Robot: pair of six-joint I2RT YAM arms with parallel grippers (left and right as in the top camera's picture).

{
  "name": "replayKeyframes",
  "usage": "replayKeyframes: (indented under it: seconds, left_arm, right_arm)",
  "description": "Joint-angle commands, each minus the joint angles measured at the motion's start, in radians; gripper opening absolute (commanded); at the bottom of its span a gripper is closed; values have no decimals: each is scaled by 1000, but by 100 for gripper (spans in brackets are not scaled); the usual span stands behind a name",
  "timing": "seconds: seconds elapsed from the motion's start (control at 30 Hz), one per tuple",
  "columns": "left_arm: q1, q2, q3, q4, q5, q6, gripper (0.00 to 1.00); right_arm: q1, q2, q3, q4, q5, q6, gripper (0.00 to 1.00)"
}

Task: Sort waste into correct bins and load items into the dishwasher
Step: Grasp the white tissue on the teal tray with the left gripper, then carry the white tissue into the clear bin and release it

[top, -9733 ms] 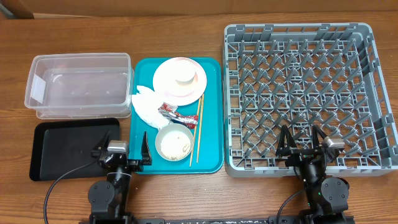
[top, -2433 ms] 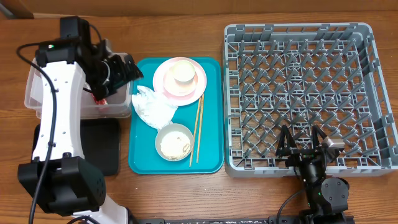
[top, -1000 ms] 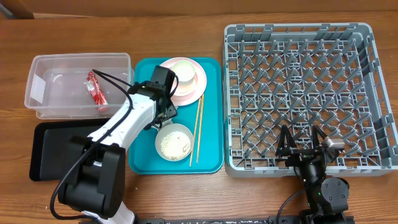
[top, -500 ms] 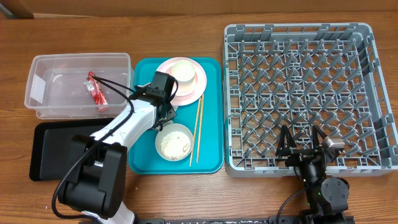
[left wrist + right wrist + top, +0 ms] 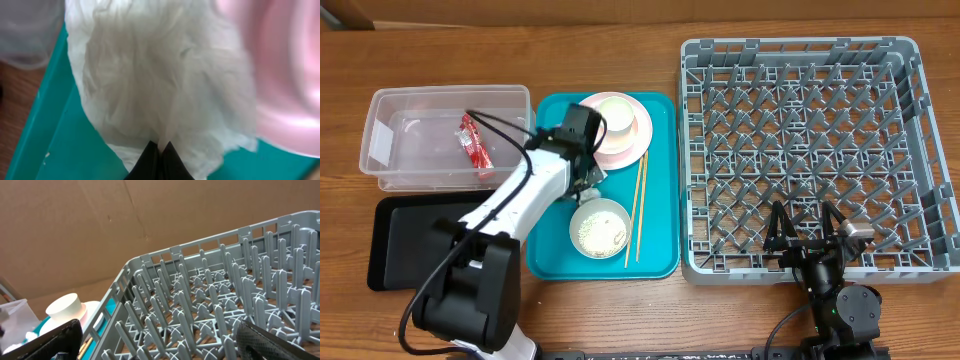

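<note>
Left gripper [image 5: 159, 152]: fingertips pinched together on the crumpled white napkin [image 5: 165, 75], at the left side of the teal tray [image 5: 658, 235], just beside the pink plate [image 5: 636, 143]. Right gripper [image 5: 804, 226]: fingers spread wide, at the near edge of the grey dish rack [image 5: 800, 45].

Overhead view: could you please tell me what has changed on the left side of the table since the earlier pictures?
The snack wrapper went from the teal tray into the clear tub. The left gripper, parked at first, came back over the tray and closed on the napkin. The right gripper stayed parked, open, by the dish rack; plate, cup, bowl and chopsticks have not moved.
</note>
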Motion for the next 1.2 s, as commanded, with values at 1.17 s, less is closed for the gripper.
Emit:
replayKeyframes:
  seconds: [1.17]
  left_arm:
    - [412,165,329,-81,-148,92,5]
  right_arm:
    - [2,-8,-10,6,11,-6,100]
